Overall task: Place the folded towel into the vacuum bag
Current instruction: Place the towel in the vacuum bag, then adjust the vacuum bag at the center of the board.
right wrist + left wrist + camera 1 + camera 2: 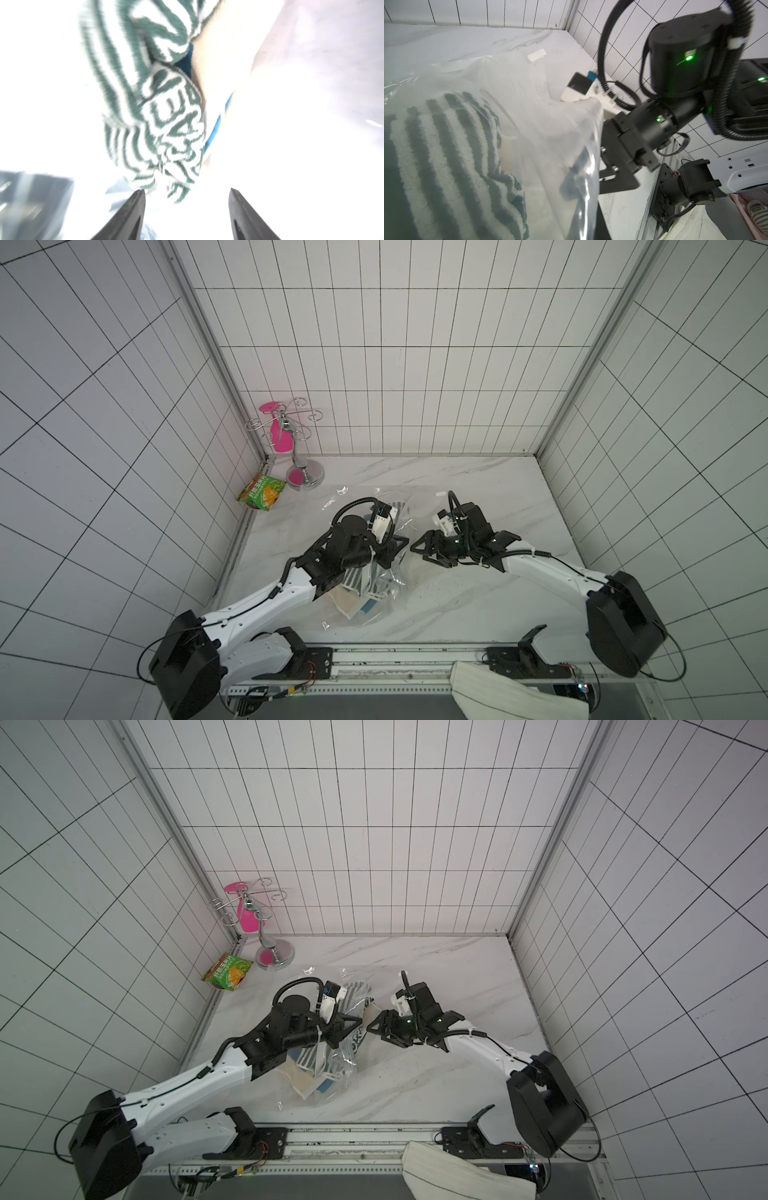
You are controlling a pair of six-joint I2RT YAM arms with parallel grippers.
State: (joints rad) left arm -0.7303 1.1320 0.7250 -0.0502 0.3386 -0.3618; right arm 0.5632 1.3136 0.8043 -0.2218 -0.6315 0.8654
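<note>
The vacuum bag (374, 597) is a crinkly clear plastic bag lying mid-table in both top views (332, 1073). The green-and-white striped towel (355, 576) lies inside it, seen through the plastic in the left wrist view (446, 155) and blurred in the right wrist view (162, 124). My left gripper (399, 545) is shut on the bag's raised edge (589, 145), with its fingertips mostly hidden by plastic. My right gripper (417, 554) faces it just to the right, open, with nothing between its fingers (137, 209).
A green snack packet (262, 491) and a chrome stand (305, 477) with a pink item sit at the back left. A small white piece (439, 493) lies behind the right wrist. Beige and blue fabric (349, 603) shows inside the bag. A white cloth (498, 693) drapes over the front rail.
</note>
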